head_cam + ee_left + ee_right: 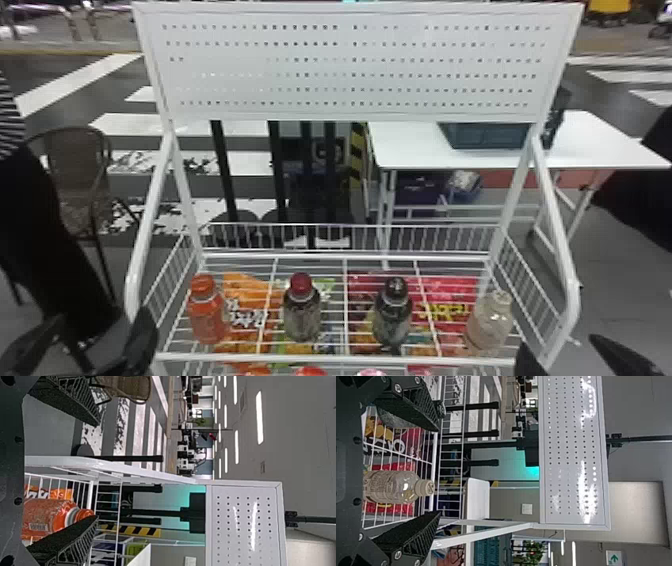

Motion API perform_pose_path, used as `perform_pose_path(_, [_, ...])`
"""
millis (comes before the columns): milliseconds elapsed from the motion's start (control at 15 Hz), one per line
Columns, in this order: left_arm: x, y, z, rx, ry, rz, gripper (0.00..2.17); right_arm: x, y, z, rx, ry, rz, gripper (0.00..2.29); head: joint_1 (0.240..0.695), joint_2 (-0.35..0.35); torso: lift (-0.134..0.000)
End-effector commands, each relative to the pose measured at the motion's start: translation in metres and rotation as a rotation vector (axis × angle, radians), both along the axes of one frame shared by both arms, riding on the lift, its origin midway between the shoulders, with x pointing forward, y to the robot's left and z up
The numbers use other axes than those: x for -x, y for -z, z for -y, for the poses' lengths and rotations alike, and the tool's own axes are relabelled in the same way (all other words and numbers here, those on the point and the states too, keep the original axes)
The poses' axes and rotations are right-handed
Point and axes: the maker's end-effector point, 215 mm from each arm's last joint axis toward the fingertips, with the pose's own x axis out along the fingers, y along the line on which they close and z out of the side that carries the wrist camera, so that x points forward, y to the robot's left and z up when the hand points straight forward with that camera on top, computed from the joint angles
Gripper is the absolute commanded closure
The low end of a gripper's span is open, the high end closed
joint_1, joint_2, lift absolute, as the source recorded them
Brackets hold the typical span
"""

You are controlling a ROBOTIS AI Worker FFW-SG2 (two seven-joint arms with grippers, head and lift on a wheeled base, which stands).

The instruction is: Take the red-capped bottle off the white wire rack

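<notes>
The red-capped bottle point(302, 307) stands upright on the wire rack point(345, 358), second from the left in the row. My left gripper point(90, 345) is at the rack's left front corner, left of the orange bottle; in the left wrist view its fingers are wide apart, the left gripper point(96, 471) holding nothing. My right gripper point(575, 362) is at the right front corner, far from the red-capped bottle. Seen from the right wrist, the right gripper point(440, 471) is open too, with a pale-capped bottle point(391, 487) standing beyond the space between its fingers.
An orange bottle point(207, 312) stands left of the red-capped one; a black-capped bottle point(393, 315) and the pale-capped bottle point(490, 320) stand to its right. Wire side walls and slanted posts flank the shelf. A perforated panel point(350, 70) rises behind; snack bags lie beneath the wires.
</notes>
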Motion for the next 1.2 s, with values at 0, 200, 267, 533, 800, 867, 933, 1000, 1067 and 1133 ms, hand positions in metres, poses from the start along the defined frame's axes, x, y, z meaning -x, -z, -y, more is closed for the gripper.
perform_pose_path(0, [-0.001,-0.001,0.000,0.000,0.000,0.002,0.05,0.000,-0.001,0.001,0.001,0.002,0.002,0.15,0.499,0.000,0.000])
perform_pose_path(200, [-0.001,-0.001,0.000,-0.002,0.001,0.002,0.05,0.000,0.000,0.001,0.002,0.003,0.004,0.15,0.499,0.000,0.000])
perform_pose_path(267, [-0.001,-0.001,0.000,-0.002,0.001,0.002,0.05,0.000,0.000,0.001,0.002,0.003,0.004,0.15,0.499,0.000,0.000])
perform_pose_path(533, [-0.001,0.001,0.000,-0.001,0.000,-0.005,0.05,0.001,-0.005,0.000,0.002,0.001,0.013,0.15,0.499,0.000,0.000])
perform_pose_path(800, [0.006,0.039,0.061,0.048,0.090,-0.055,0.04,0.001,0.001,0.002,0.003,0.003,0.002,0.15,0.499,0.000,0.000])
perform_pose_path(867, [0.009,0.048,0.083,0.053,0.101,-0.048,0.05,0.001,0.001,0.002,0.006,0.003,0.002,0.15,0.499,0.000,0.000])
perform_pose_path(933, [0.014,0.059,0.114,0.050,0.140,-0.034,0.04,0.001,0.001,0.003,0.009,0.006,0.002,0.15,0.499,0.000,0.000])
perform_pose_path(1000, [0.015,0.074,0.137,0.050,0.162,-0.054,0.04,0.001,0.001,0.003,0.010,0.007,0.002,0.15,0.499,0.000,0.000])
perform_pose_path(1067, [0.017,0.086,0.159,0.066,0.194,-0.075,0.04,0.001,-0.001,0.005,0.014,0.008,0.005,0.15,0.499,0.000,0.000])
perform_pose_path(1133, [0.018,0.093,0.185,0.083,0.236,-0.086,0.04,0.002,0.000,0.006,0.016,0.010,0.003,0.15,0.499,0.000,0.000])
